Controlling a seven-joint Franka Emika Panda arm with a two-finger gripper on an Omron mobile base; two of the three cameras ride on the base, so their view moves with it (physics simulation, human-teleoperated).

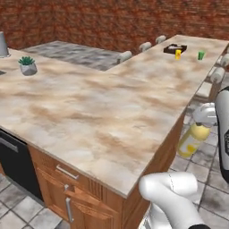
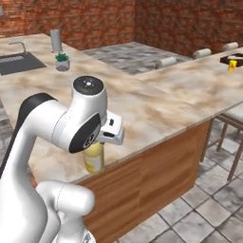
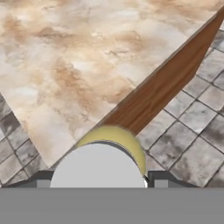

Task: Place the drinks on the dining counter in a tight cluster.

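Between my fingers (image 3: 161, 178) I hold the yellow juice bottle (image 1: 193, 138), clamped just under its pale cap (image 3: 98, 168). It hangs off the edge of the dining counter (image 1: 103, 120), above the tiled floor (image 3: 197, 131). My worry: swinging it inward too low would knock its base against the counter's edge and twist it loose.

Potted plant (image 1: 27, 65) near sink (image 2: 18, 62), yellow cup (image 1: 178, 54), green cup (image 1: 201, 55), stools (image 1: 125, 56)
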